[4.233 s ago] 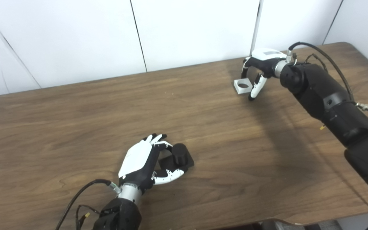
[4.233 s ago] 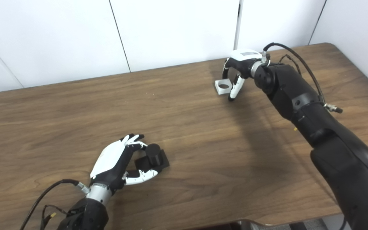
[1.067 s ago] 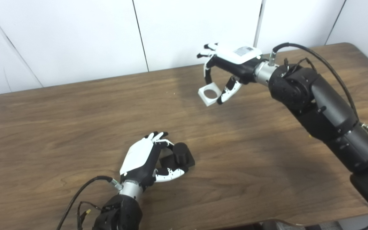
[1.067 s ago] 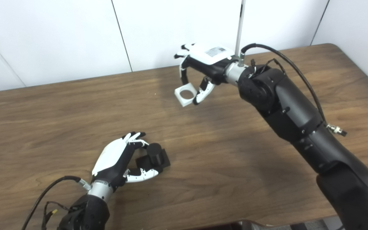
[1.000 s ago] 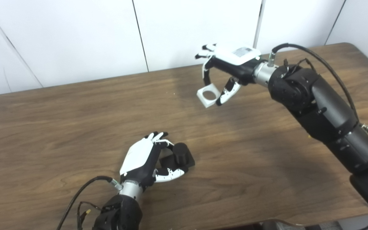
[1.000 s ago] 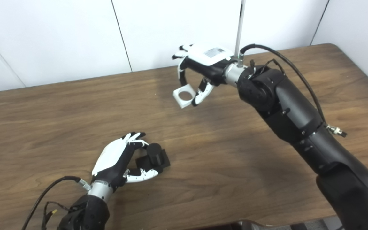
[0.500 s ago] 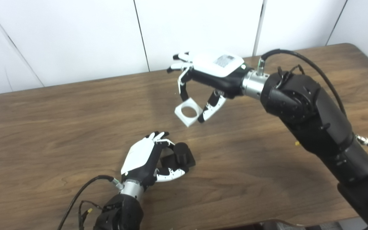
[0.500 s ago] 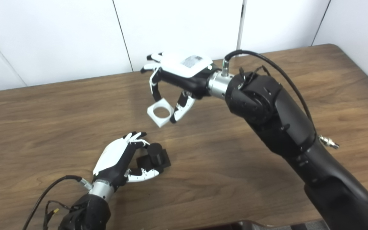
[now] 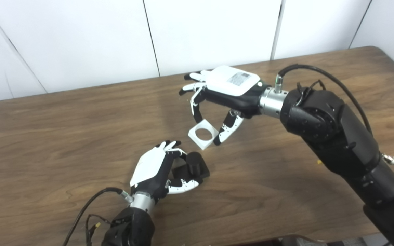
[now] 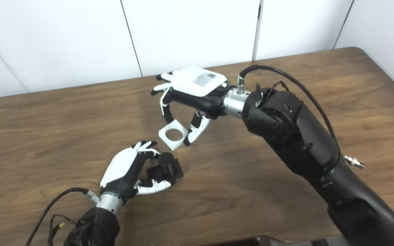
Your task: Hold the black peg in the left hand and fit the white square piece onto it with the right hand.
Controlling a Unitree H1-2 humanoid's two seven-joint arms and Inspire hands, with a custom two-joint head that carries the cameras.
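Observation:
The black peg (image 9: 193,162), a short cylinder on a square black base, stands upright on the wooden table (image 9: 46,130). My left hand (image 9: 156,169) is shut on its base from the left, thumb along the front. My right hand (image 9: 222,90) is shut on the white square piece (image 9: 202,135), a flat block with a round hole, pinched between fingers and thumb. The piece hangs in the air just above and a little behind the peg, hole facing up, apart from it. It also shows in the right eye view (image 10: 173,134), as does the peg (image 10: 165,164).
My right arm (image 9: 337,136) stretches across the table from the lower right. A white panelled wall (image 9: 115,34) runs behind the table's far edge. A black cable (image 9: 84,212) trails from my left wrist near the front edge.
My right hand has carried the white square piece left, nearer and higher, from the far right of the table to just above the peg. My left hand and the peg have stayed put.

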